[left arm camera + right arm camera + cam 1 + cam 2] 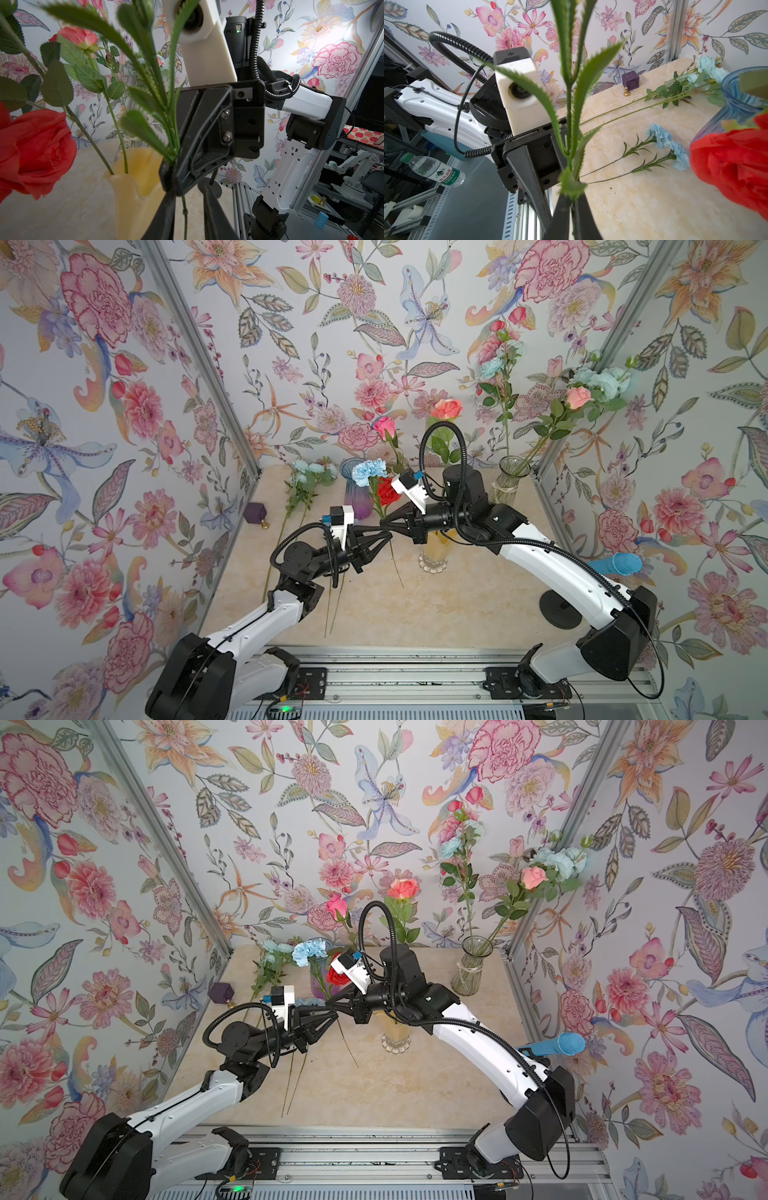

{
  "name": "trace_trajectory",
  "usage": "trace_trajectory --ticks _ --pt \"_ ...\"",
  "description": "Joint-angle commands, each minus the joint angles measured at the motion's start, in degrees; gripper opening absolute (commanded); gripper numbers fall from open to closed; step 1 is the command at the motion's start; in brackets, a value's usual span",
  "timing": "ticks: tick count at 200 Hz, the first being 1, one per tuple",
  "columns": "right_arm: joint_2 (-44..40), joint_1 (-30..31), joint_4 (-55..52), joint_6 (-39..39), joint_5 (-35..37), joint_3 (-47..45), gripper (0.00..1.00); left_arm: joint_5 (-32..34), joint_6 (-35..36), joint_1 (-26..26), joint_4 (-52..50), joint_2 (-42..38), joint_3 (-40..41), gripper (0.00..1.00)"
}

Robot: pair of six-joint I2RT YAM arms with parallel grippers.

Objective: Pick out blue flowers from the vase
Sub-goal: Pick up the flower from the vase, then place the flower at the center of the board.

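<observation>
Fingers (560, 220) of the right gripper (572, 202) are pinched tight on the green stem of a blue flower (369, 472). Its ruffled bloom sits just above the centre of both top views, in front of a blue-purple vase (358, 497) and beside a red rose (388, 491). The bare stem end slants down toward the worktop (457, 614), left of the yellow vase (434, 558). At mid-frame the left gripper (388, 536) sits tip to tip with the right one. Its fingers (164, 220) stand partly apart with that stem in the gap between them, not closed on it. A leafy blue spray (309, 472) lies on the worktop at centre left, with two single-headed blue stems (660, 135) lying near it. Pale blue heads (602, 379) stand in the clear vase (509, 483) at upper right.
</observation>
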State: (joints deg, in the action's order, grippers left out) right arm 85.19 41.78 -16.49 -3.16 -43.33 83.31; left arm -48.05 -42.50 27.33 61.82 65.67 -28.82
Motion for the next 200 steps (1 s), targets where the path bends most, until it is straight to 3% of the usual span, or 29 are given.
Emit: trace_trajectory --ticks 1,21,69,113,200 --pt "-0.15 0.32 -0.29 1.53 -1.47 1.47 0.06 -1.40 -0.69 -0.38 2.70 -0.09 -1.49 0.31" --pt "-0.76 0.30 -0.15 1.78 -1.29 1.25 0.06 -0.47 0.99 -0.46 0.01 -0.86 -1.89 0.37" --pt "-1.10 0.30 0.53 1.71 -0.83 1.01 0.05 -0.89 0.89 -0.37 0.05 -0.03 -2.55 0.34" --pt "-2.12 0.15 2.84 0.67 0.29 -0.19 0.03 -0.62 2.36 -0.44 -3.35 -0.78 -3.16 0.41" --pt "-4.16 -1.08 5.99 -1.10 0.46 -2.68 0.03 -0.52 1.35 -0.75 -2.86 -1.32 -2.54 0.41"
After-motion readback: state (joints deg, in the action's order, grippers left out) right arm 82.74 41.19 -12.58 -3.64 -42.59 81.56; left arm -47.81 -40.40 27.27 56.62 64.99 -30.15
